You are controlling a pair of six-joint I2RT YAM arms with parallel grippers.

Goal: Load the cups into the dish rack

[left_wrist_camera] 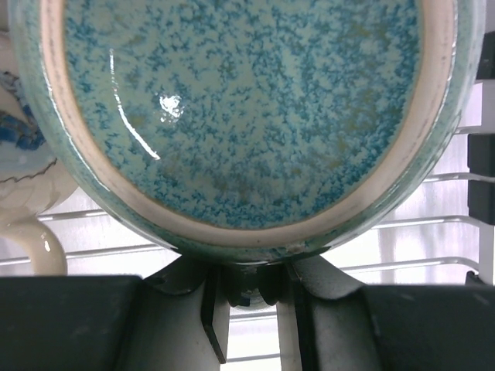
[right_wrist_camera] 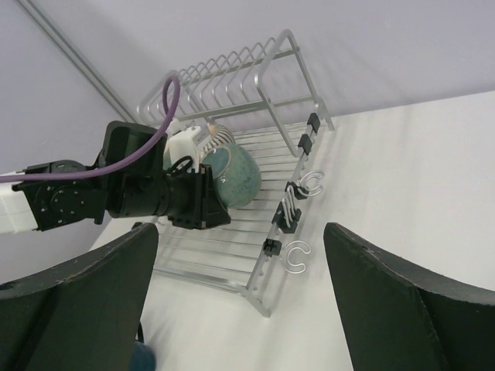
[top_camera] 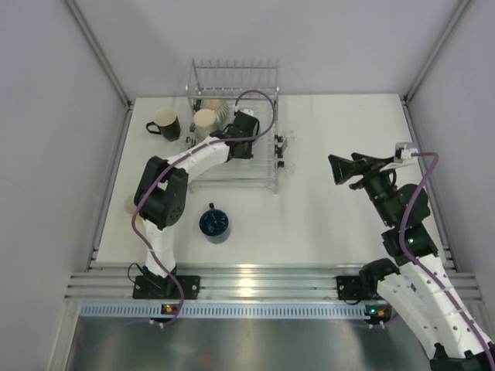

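The silver wire dish rack (top_camera: 272, 171) stands at the back centre. My left gripper (top_camera: 241, 127) reaches into it and is shut on the handle of the teal-green cup (left_wrist_camera: 240, 116), which it holds on its side over the rack's wires (left_wrist_camera: 433, 224). The right wrist view shows this cup (right_wrist_camera: 236, 174) low over the rack floor (right_wrist_camera: 232, 259). A tall cream cup (top_camera: 205, 121) and a ribbed beige cup (top_camera: 214, 104) sit in the rack beside it. A black mug (top_camera: 165, 124), a dark blue cup (top_camera: 214, 223) and a small yellowish cup (top_camera: 129, 205) stand on the table. My right gripper (top_camera: 336, 171) is open and empty, right of the rack.
Three wire hooks (right_wrist_camera: 298, 257) clip onto the rack's right side. Grey walls close in the table on the left, right and back. An aluminium rail (top_camera: 247, 282) runs along the near edge by the arm bases.
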